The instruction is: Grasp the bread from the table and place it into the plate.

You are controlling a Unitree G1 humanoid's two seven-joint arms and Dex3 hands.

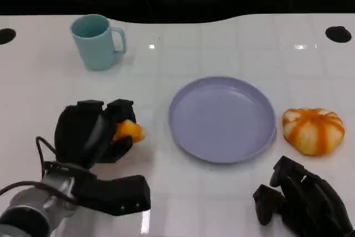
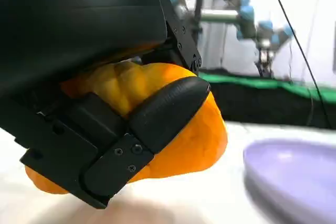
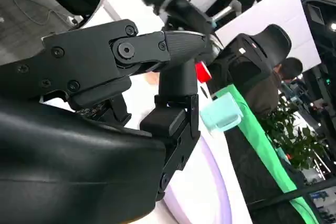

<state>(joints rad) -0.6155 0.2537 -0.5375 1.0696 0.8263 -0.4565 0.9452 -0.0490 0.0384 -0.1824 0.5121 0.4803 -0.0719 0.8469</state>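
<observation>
Left side: left hand (image 1: pixel 91 131) is closed around an orange bread (image 1: pixel 129 131), fingers wrapped over its top and side. The left wrist view confirms the hold: fingers (image 2: pixel 157 114) press across the orange bread (image 2: pixel 202 135), which sits low over the white tabletop (image 1: pixel 183 48). Cannot tell if the bread is lifted clear or resting on the surface. It is left of the plate, near but apart.

Far left: teal mug (image 1: pixel 95 41), upright, handle to the right, well apart from the action.

Centre: lilac plate (image 1: pixel 222 119), nothing in it. Its rim also shows in the left wrist view (image 2: pixel 294 171), just beyond the held bread.

Right: a second orange-and-white striped bun (image 1: pixel 313 130) lies on the tabletop just beside the plate's right rim, not held.

Near right: right hand (image 1: pixel 302 201) is low by the near edge, fingers curled in with nothing in them, close to the striped bun but not touching it.

Progress, as judged: the grasp looks done on the left bread; the carry rightward over the plate rim and the release are left. Plate holds nothing, so the placing is not yet done. The path to the plate is short with nothing between.
</observation>
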